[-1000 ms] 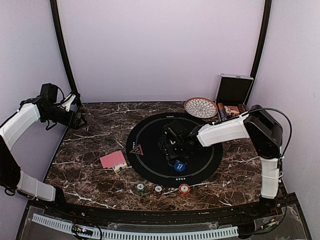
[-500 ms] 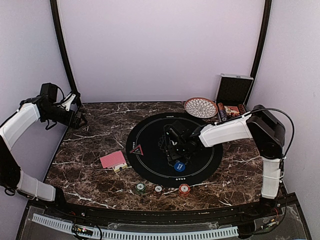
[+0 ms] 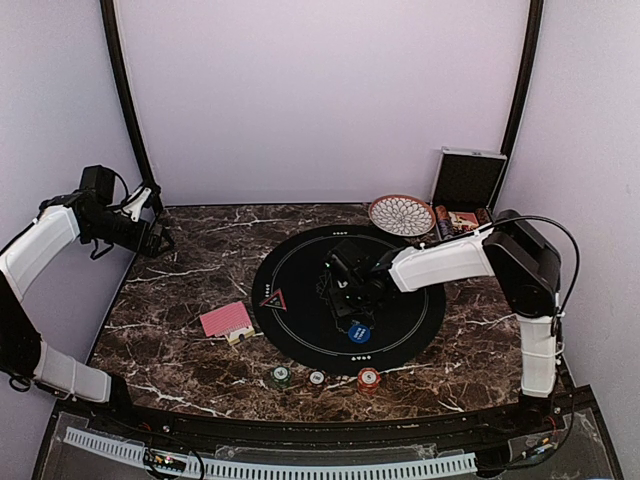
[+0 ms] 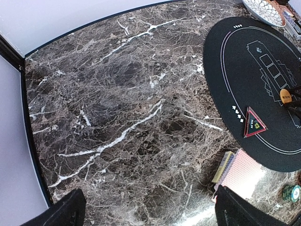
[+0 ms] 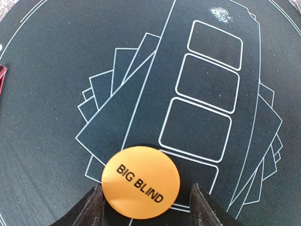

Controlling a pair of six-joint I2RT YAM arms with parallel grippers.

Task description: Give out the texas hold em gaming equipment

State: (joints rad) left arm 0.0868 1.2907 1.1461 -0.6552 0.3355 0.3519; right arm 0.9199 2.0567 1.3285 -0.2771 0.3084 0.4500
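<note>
Orange Big Blind disc (image 5: 140, 182) lies flat on the black mat (image 3: 410, 310) at the bottom of my right wrist view, between the fingers of the right gripper (image 5: 146, 197); its jaws stand partly apart, one finger at the disc's edge and a sliver of mat showing before the other. In the top view I see the blue disc (image 3: 360, 334) just below that gripper, the pink-backed cards (image 3: 226, 319) on the counter (image 3: 190, 280) left of the mat, and the green chip (image 3: 281, 376), white chip (image 3: 316, 378) and red chip (image 3: 368, 379) in a row at lower middle. My left gripper (image 4: 149, 195) hangs spread wide, holding nothing, at the far left.
</note>
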